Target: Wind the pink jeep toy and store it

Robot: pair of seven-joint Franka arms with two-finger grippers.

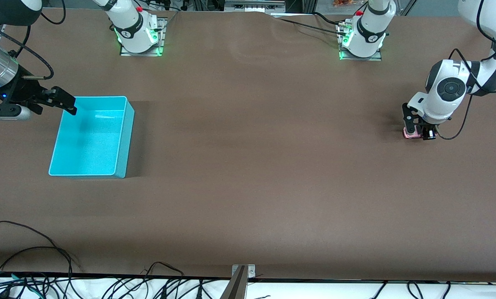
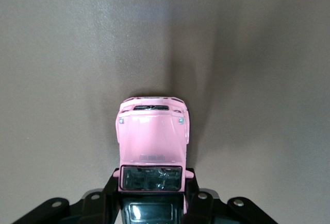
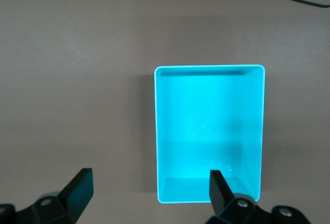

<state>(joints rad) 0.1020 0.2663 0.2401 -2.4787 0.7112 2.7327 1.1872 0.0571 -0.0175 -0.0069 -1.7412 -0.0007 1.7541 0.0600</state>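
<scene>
The front camera sits high across the surface [image 1: 248, 166], facing both arm bases and taking in the whole width. The left wrist camera looks straight down, very close to the pink jeep toy [image 2: 152, 144], which the front view shows small at the left arm's end [image 1: 411, 133]. The right wrist camera looks down from higher on the turquoise bin [image 3: 209, 131], shared with the front view [image 1: 92, 139].

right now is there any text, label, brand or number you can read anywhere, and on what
None can be read.
Pink jeep toy: a small mark above the windshield, too blurred to read. The left gripper is shut on the toy, on the table.
Arm bases: round marks, too small to read.
Turquoise bin: no markings. The right gripper, open, hangs over its edge.
</scene>
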